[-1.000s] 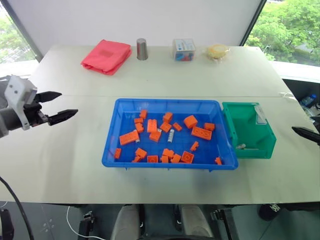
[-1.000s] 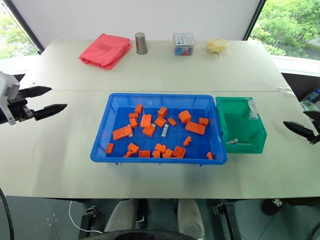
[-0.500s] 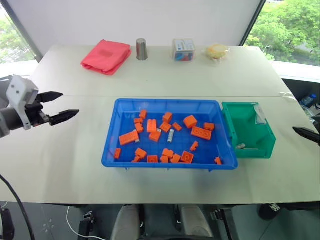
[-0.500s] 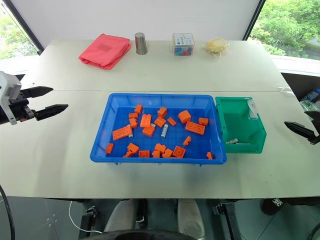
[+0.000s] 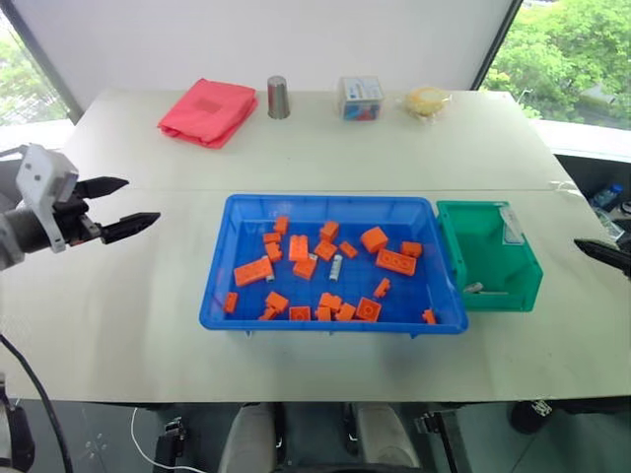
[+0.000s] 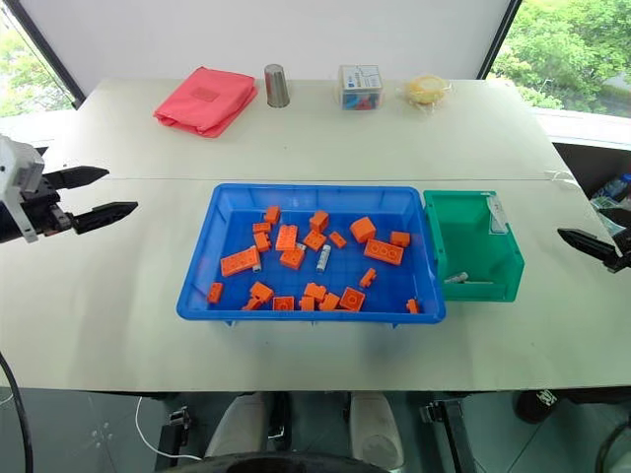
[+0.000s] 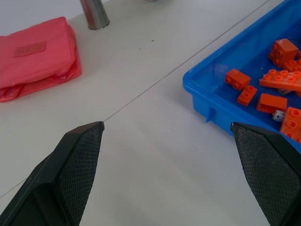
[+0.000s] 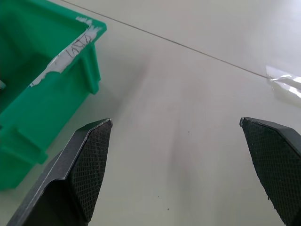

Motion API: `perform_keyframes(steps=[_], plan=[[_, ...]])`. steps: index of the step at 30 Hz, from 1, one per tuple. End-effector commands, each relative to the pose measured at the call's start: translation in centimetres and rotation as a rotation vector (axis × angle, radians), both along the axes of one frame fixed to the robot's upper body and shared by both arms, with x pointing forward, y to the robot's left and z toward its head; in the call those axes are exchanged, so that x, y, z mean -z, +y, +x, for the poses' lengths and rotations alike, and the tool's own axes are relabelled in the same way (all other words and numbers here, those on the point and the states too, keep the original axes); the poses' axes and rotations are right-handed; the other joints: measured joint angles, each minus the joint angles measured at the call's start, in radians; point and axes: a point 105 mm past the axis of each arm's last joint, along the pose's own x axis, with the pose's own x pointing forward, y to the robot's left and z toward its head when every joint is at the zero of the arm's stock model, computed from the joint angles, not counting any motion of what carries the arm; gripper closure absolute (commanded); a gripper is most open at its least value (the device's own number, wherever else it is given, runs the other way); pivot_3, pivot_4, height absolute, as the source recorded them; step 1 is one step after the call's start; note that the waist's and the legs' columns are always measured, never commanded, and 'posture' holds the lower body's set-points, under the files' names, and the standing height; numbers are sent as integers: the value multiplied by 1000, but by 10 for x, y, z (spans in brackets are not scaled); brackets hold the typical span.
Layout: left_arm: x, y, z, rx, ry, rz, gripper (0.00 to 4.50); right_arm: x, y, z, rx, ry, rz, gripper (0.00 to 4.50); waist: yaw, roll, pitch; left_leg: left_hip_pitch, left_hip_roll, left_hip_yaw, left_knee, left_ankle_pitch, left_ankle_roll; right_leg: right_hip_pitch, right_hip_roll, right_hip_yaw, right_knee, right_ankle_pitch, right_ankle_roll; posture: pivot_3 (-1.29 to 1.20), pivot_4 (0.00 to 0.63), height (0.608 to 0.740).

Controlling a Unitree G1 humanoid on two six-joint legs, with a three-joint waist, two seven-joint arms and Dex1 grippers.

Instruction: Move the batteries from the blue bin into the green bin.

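Observation:
The blue bin point(image 5: 330, 201) lies mid-table, strewn with orange bricks point(image 5: 396, 261). One of the batteries point(image 5: 336, 267) lies among them near the middle, and the white end of another point(image 7: 280, 114) peeks out from under bricks. The green bin point(image 5: 449, 246) touches the blue bin's right end and holds a battery point(image 5: 475, 289) near its front wall. My left gripper point(image 5: 143, 199) hovers open over bare table, well left of the blue bin. My right gripper point(image 8: 176, 121) stands open over the table to the right of the green bin, one finger point(image 6: 582, 240) showing at the picture's edge.
Along the far edge stand a folded pink cloth point(image 5: 209, 109), a metal cup point(image 5: 279, 97), a clear box point(image 5: 362, 98) and a yellowish wrapped item point(image 5: 429, 100). A scrap of clear tape point(image 8: 284, 82) lies on the table right of the green bin.

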Motion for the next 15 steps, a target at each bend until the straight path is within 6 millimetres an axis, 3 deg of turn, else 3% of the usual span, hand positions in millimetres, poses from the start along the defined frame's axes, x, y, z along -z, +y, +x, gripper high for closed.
perform_keyframes(steps=[1,5,8,12,15], plan=[[-10,-12,-2,52,-31,5,0,-22,1,3,-17,-50,-32,8,0,0,0,0,0,0,0,0,0,0,0,0,0,0,0,0,150,736],[-13,-27,-8,137,-2,-9,0,-54,22,15,-113,-121,5,8,0,0,0,0,0,0,1,0,0,0,0,1,0,0,0,0,150,736],[-15,-45,-17,240,32,-11,0,-78,56,26,-275,-150,10,8,-5,1,0,0,0,-1,1,0,0,0,0,1,1,0,0,0,150,736],[-13,-65,-29,363,75,29,0,-94,125,37,-557,-126,-23,8,-9,1,0,0,1,-3,1,0,0,-2,1,1,5,1,2,0,150,736],[-11,-73,-34,420,96,59,0,-93,190,46,-772,-94,-46,8,-14,1,0,0,0,-3,1,0,0,-4,1,1,9,1,2,0,150,736]])
